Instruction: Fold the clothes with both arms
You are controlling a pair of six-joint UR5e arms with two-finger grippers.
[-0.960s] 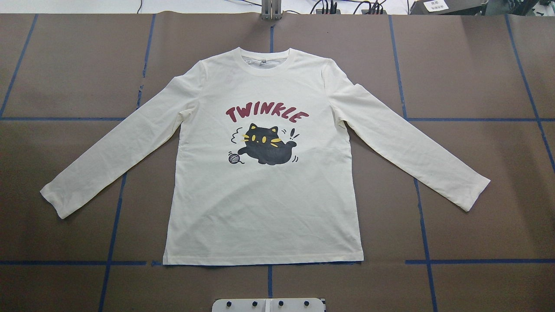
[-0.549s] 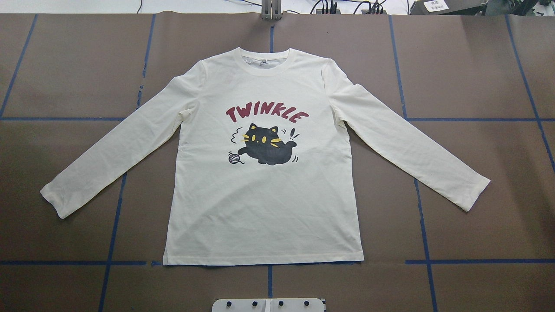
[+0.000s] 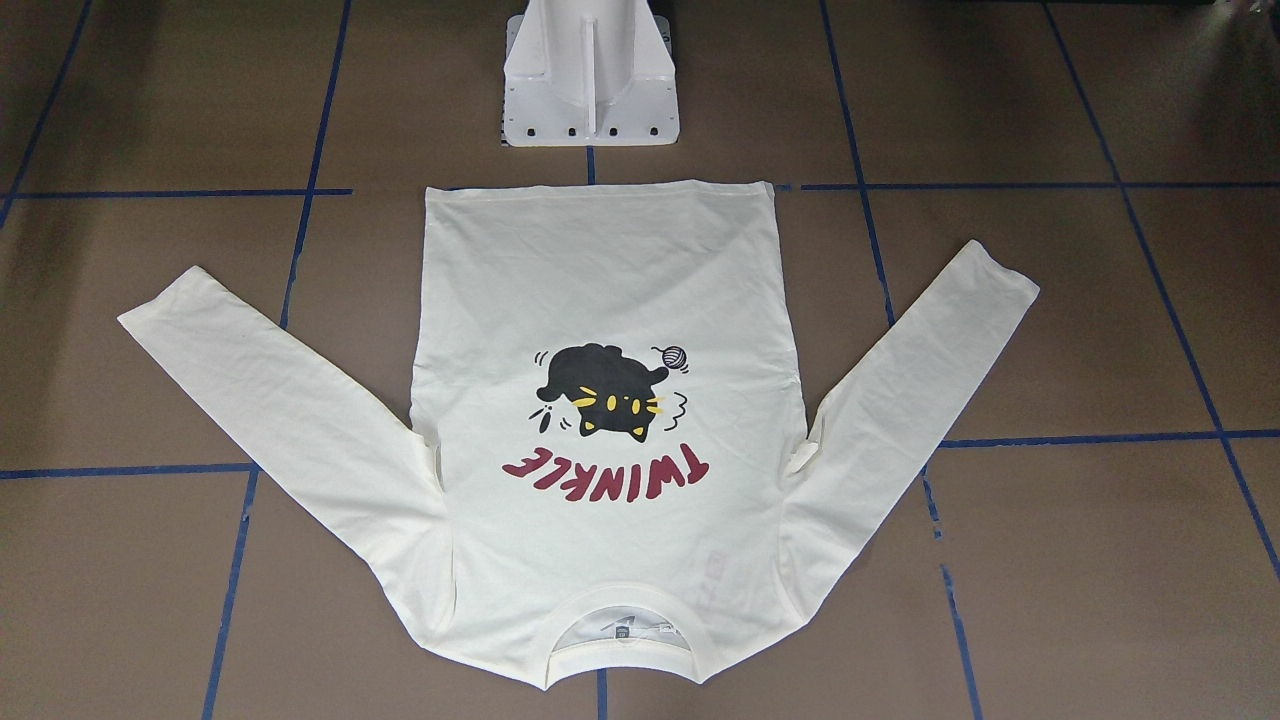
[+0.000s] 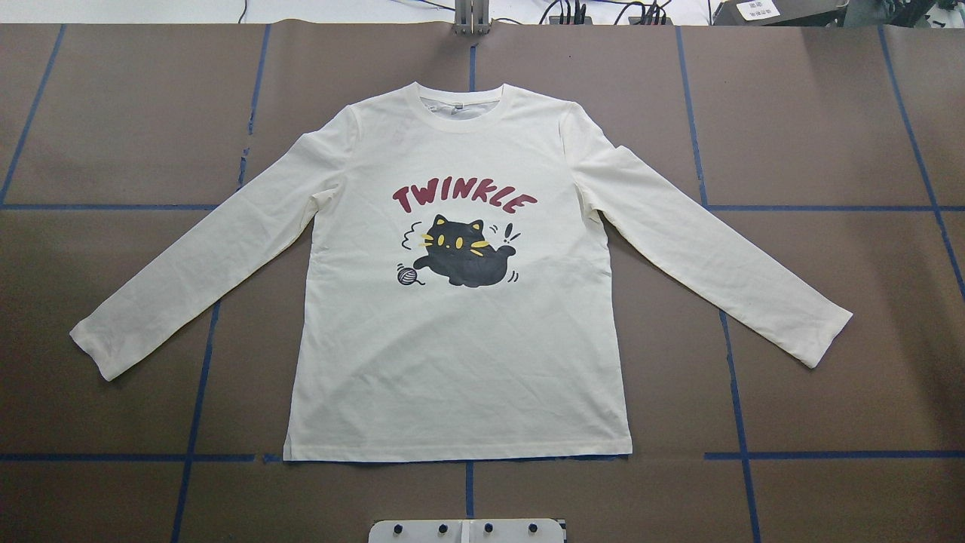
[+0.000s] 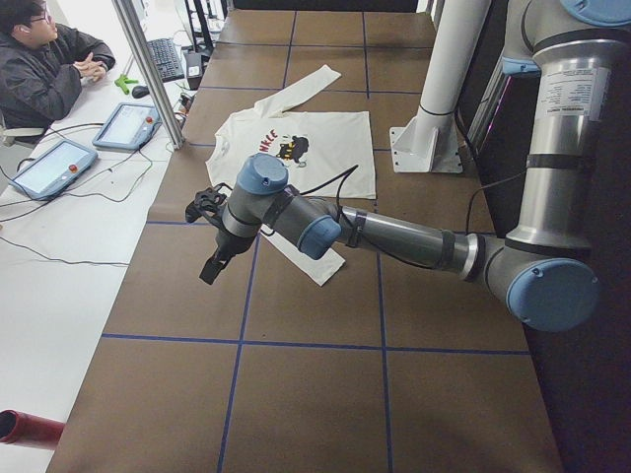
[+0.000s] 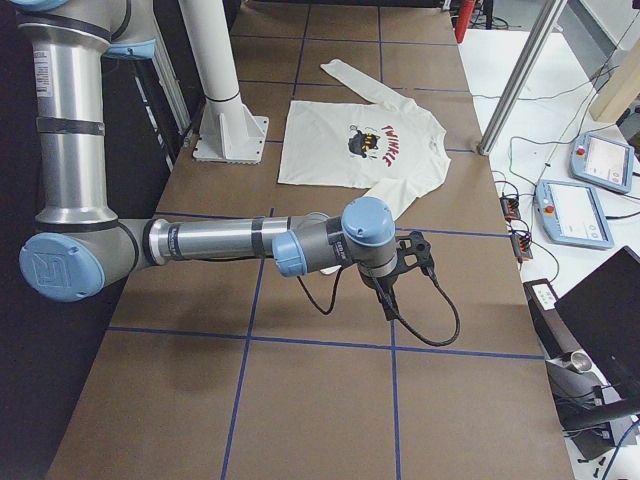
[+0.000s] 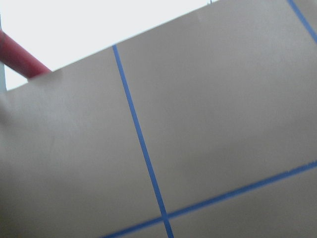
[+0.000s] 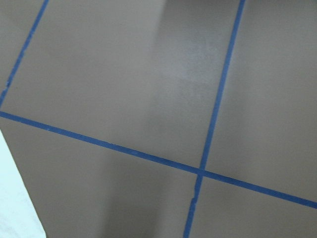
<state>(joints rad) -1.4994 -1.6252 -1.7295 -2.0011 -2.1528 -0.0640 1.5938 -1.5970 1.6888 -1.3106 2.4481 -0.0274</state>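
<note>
Left hand (image 5: 210, 268) and right hand (image 6: 388, 300), black and two-fingered, each appear only in a side view, pointing down over the brown paper-covered tabletop (image 4: 829, 113). Whether either is released or clenched cannot be told. Two grey jointed metal arms carry them: the left arm (image 5: 394, 236) and the right arm (image 6: 210, 240). Each hides part of a sleeve. One cream-white long-sleeved T-shirt (image 4: 460, 362) lies flat at the centre, print up and sleeves spread, well apart from both hands, its hem near the white pedestal base (image 3: 590, 70).

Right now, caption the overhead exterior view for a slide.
Cream long-sleeved T-shirt lies flat, print up, sleeves spread, on the brown table.
</note>
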